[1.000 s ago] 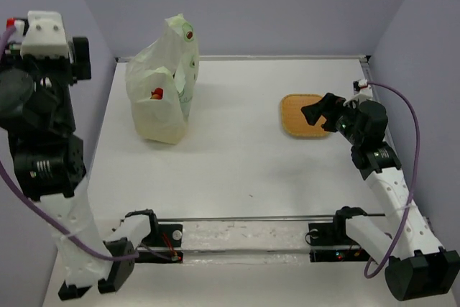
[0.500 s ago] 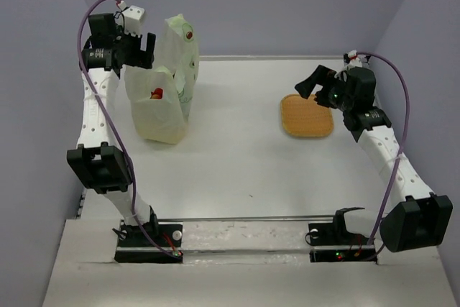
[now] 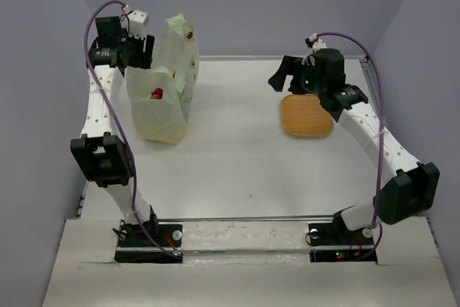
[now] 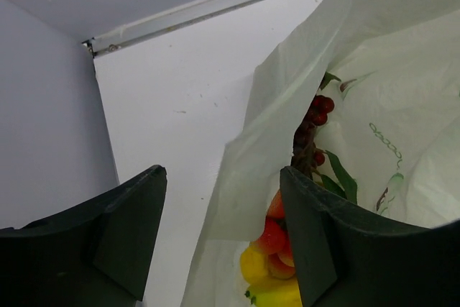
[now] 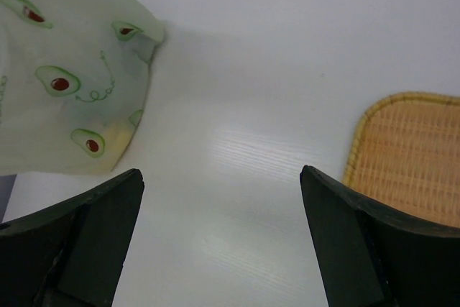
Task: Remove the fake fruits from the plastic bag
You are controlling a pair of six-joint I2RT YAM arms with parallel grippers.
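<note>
Standing plastic bag [image 3: 164, 102]: upright on the white table [image 3: 244, 156], at about 10 o'clock on the tabletop as the top camera sees it; pale green-white, crinkled, printed with small avocado marks, handles pointing up.
Fake fruits [image 4: 277, 246]: all inside the bag. Through its open mouth the left wrist camera shows a dark red grape bunch [image 4: 313, 116] uppermost, green leaves beside it, and red and yellow pieces lower down toward 6 o'clock. From above, a red piece [image 3: 156, 93] shows through the bag's near side.
Left gripper [image 3: 138, 52]: raised at about 11 o'clock from the bag, close against its upper edge. Its fingers are spread wide and grip nothing. In the left wrist view [image 4: 221, 177] the bag's rim runs up between the two fingers, and contact with either one cannot be told.
Right gripper [image 3: 286, 75]: above the table at about 11 o'clock from the woven mat [image 3: 307, 116], well apart from the bag. Its fingers stand wide apart and empty. Its own camera [image 5: 221, 177] shows bare table between them, the bag [image 5: 65, 70] at 10 o'clock and the mat's corner at 3 o'clock.
</note>
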